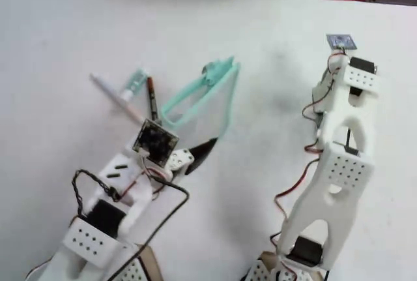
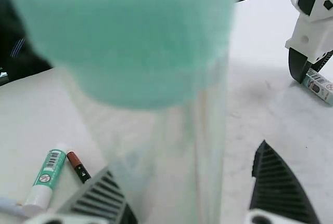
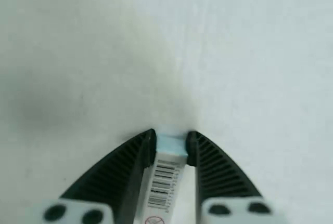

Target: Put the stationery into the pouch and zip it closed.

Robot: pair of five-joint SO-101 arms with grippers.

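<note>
On the white bench (image 1: 58,27), a pouch (image 1: 199,95) of clear plastic with mint-green trim, its mouth gaping in a long loop; through the clear wall, just the white of the bench; from close up, much of the inside screened by the broad green band near the lens, so contents hard to judge there. At the pouch's near end, the left hand (image 2: 184,159), spread wide, the clear wall between its two ribbed fingers; contact with the plastic impossible to tell. Just beside the pouch, on the side away from the right hand (image 3: 170,138), three pieces of stationery lying outside it: a white pen (image 1: 107,90), a green-labelled marker (image 1: 135,82) and a brown pen (image 1: 152,98), fanned together, ends converging toward the pouch's near end; lower tips of the pens hidden under the left arm (image 1: 111,190) from above; white pen cut off at the frame edge in the left wrist view. Well apart from the pouch on the opposite side, the right hand clamped tight on a barcoded tube (image 3: 167,169) with a pale blue end, that end between the fingertips; rear of the tube cut off between the finger bases; touching the bench or just above it, not clear.
</note>
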